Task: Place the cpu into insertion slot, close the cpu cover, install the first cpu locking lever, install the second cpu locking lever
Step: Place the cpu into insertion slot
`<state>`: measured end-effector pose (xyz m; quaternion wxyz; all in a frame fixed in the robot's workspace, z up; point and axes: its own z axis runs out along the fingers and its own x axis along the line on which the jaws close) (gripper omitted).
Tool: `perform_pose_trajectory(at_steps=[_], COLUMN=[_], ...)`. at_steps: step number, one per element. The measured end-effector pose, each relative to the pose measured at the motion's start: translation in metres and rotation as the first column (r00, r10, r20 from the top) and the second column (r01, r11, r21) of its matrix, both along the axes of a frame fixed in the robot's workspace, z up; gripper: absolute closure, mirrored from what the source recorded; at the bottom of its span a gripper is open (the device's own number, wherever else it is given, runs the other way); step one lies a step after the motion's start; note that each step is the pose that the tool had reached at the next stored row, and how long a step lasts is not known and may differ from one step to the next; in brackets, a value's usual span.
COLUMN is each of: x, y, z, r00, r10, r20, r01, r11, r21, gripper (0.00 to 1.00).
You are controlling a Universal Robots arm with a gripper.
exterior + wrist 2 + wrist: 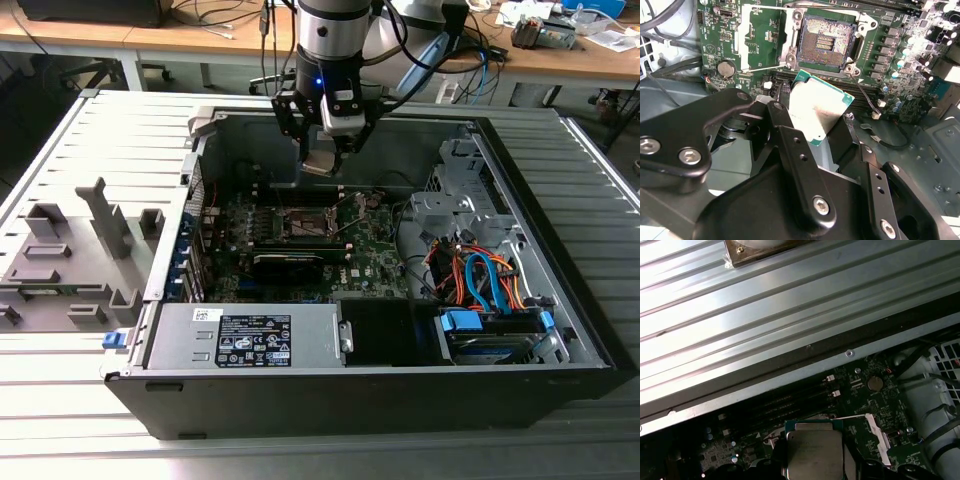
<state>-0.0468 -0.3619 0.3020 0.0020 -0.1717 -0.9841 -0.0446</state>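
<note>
Gripper (812, 127) clamped on cpu (819, 102), above bare socket (826, 42) (cpu cover (744, 35) flipped back), capacitors (900, 51) beside.

The arm (335, 30) hangs vertical, wrist pointing straight down. Below it is the pincer (810, 125), its black fingers (782, 125) clamped on opposite edges of the cpu (820, 102), which sits tilted.

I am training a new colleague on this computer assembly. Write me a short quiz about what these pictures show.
1. True or false: the cpu already sits in the socket.
2. Fill in the missing word: the cpu cover is ___ (open or closed).
3. What do the jaws hold? A) the cpu B) the cpu cover C) nothing

Key: 1 false, it hangs above the motherboard beside the empty socket; 2 open; 3 A.
</note>
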Motion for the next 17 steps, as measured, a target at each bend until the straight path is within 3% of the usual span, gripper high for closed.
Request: perform_pose_trajectory(at_steps=[17], x=[0.0000], y=[0.0000], z=[0.0000], r00=[0.9998], r10=[-0.018], r20=[0.0000], r01=[0.018], r11=[0.9998], r21=[0.0000], gripper=[0.46])
